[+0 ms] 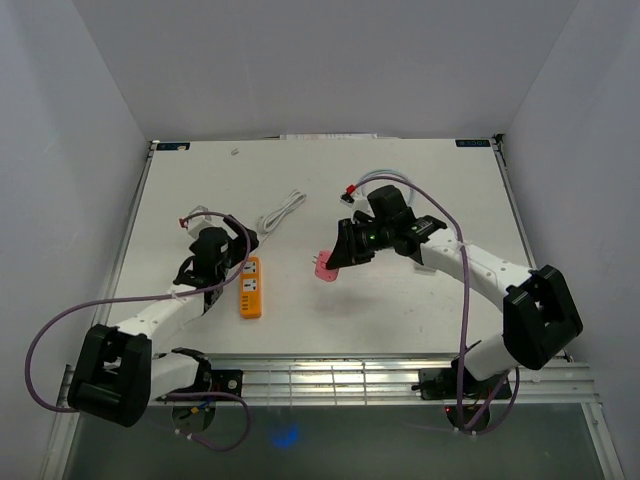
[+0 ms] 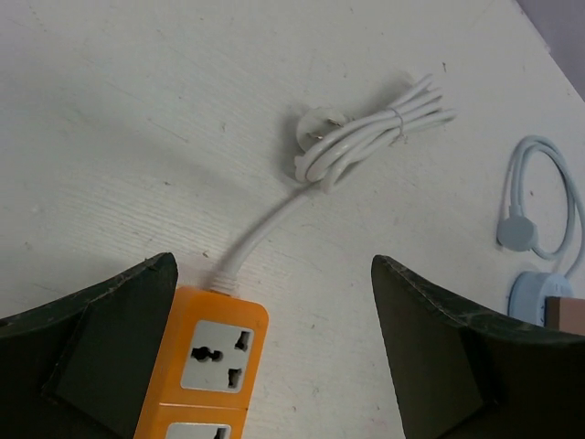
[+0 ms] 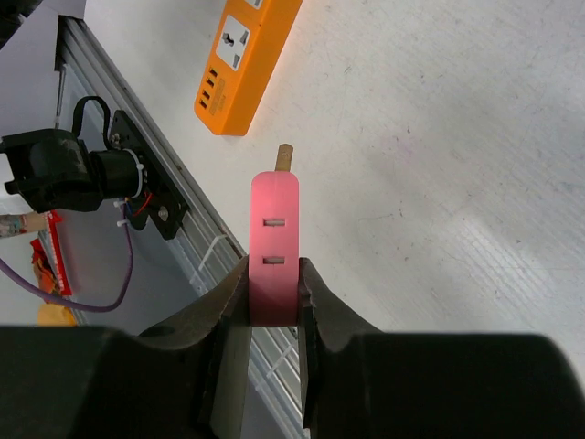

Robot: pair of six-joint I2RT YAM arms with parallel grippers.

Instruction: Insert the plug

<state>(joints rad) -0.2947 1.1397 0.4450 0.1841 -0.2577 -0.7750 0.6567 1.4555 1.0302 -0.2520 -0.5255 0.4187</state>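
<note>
Left fingers (image 2: 101, 357) spread wide, straddling the cable end of the orange plastic power strip (image 2: 215, 366) on the white counter (image 1: 400, 300). Pink flat plug (image 3: 275, 247) pinched in right fingers (image 3: 224, 338), aloft, well right of strip. Risk: unclamped strip slides under insertion push. Two brass pin tips (image 3: 284, 155) visible, side by side.

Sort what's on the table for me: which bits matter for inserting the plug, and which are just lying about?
For the job:
- pink plug, gripped in the right claw
- orange power strip, sockets facing up

Lying about:
- bundled white cord, the strip's own lead
- pale blue cable, off to one side
</note>
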